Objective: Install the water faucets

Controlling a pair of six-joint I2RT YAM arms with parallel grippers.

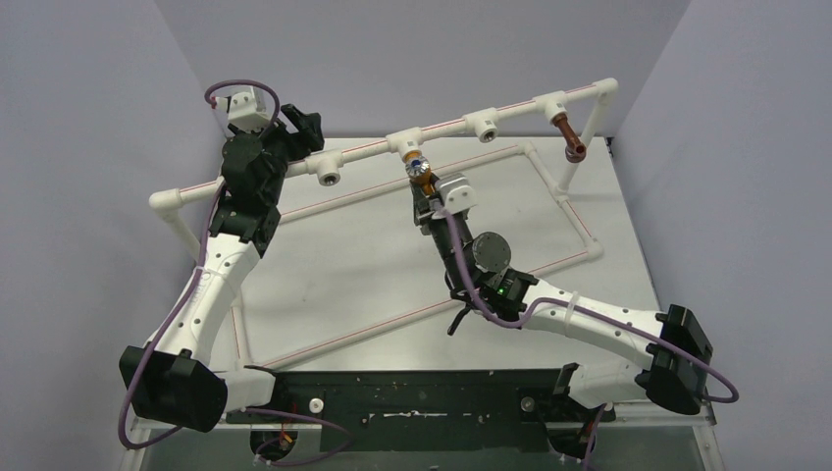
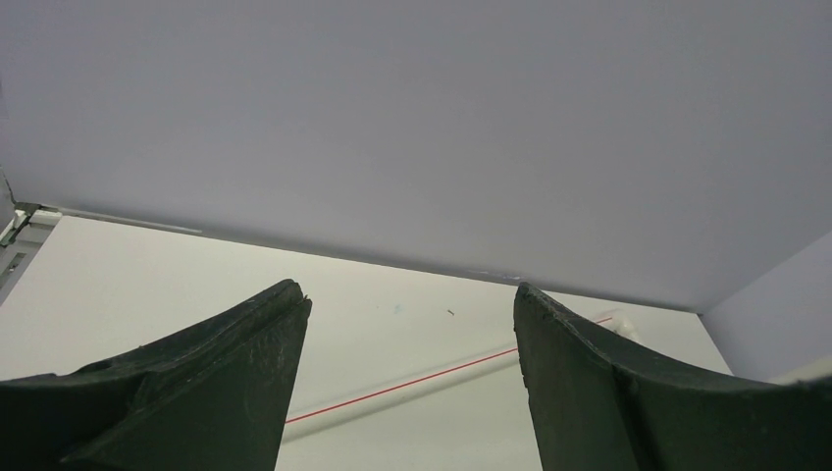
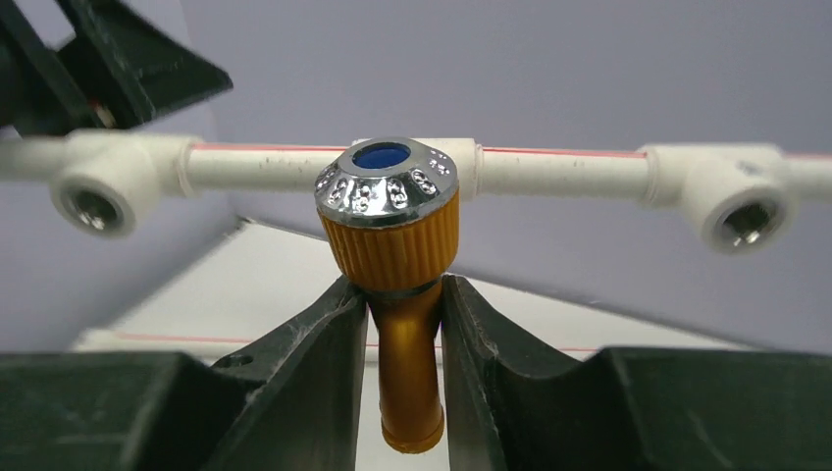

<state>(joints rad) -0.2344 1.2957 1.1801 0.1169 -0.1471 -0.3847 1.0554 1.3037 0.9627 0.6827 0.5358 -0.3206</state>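
Top view: the orange-yellow faucet [image 1: 420,169] sat at the pipe frame's [image 1: 510,106] second tee from the left, and the reddish-brown faucet [image 1: 570,137] hung from its rightmost tee, over a white desk [image 1: 373,255] with grey walls [image 1: 442,59].
Left wrist: the left gripper [image 2: 407,304] gaped, empty.
Right wrist: the right gripper [image 3: 402,294] clamped the orange-yellow faucet beneath its silver cap.

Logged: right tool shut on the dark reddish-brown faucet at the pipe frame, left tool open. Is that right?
Not quite. The right wrist view shows the right tool shut on the orange-yellow faucet. The reddish-brown faucet hangs ungripped from the right-hand tee in the top view. The left tool is open.
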